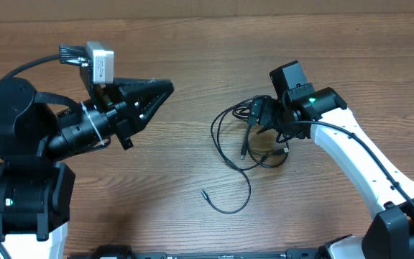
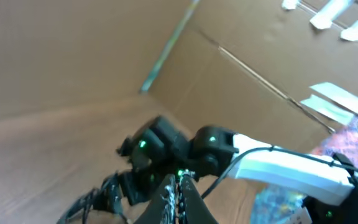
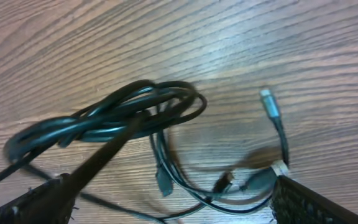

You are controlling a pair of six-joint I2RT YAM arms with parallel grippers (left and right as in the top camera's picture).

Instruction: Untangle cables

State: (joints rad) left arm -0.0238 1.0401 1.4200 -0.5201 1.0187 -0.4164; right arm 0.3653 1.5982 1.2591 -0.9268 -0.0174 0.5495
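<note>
The table (image 1: pixel 192 43) is lit evenly from above in the overhead view, in a warm tone. Only soft shadows are cast beneath the arms, and faint ones beside the cables (image 1: pixel 239 144). The white shell of the right arm (image 1: pixel 347 155) is rendered bright. The left wrist view is smeared by blur throughout, and pale strips (image 2: pixel 328 15) at its upper right are overexposed. In the right wrist view the wood grain is sharp and a mild sheen is seen near the centre. Parts of the cables are blurred, and the fingers (image 3: pixel 319 204) of the right gripper (image 3: pixel 174 186) are out of focus.
</note>
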